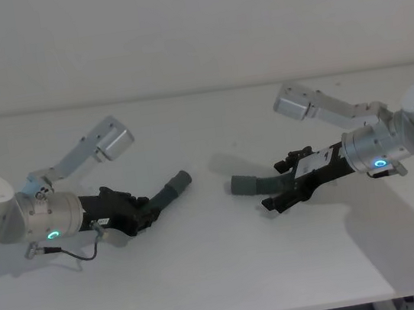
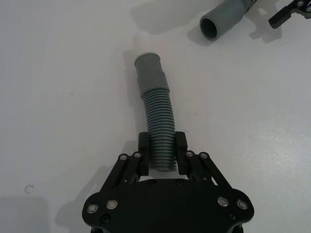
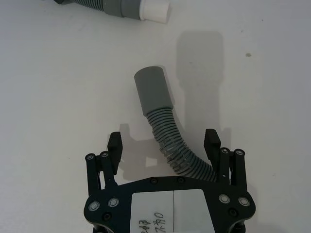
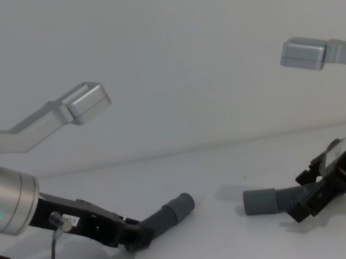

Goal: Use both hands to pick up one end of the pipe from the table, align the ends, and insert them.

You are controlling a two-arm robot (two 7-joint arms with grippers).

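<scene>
Two dark grey corrugated pipe pieces lie on the white table (image 1: 224,276). The left piece (image 1: 170,191) (image 2: 158,121) has its corrugated end clamped in my left gripper (image 1: 147,210) (image 2: 162,148), which is shut on it; its cuff (image 2: 149,70) carries a white tip (image 2: 142,39) and points toward the right piece. My right gripper (image 1: 273,186) (image 3: 163,140) is open, its fingers straddling the right piece (image 1: 254,185) (image 3: 165,121) with clear gaps. That piece's open cuff (image 3: 153,92) faces the left one, a short gap between them. In the chest view both pieces (image 4: 168,214) (image 4: 266,201) sit low by the table.
The table's far edge meets a plain wall. Both arms' silver links (image 1: 105,142) (image 1: 308,106) rise behind the grippers. A thin black cable (image 1: 75,257) loops beside the left wrist.
</scene>
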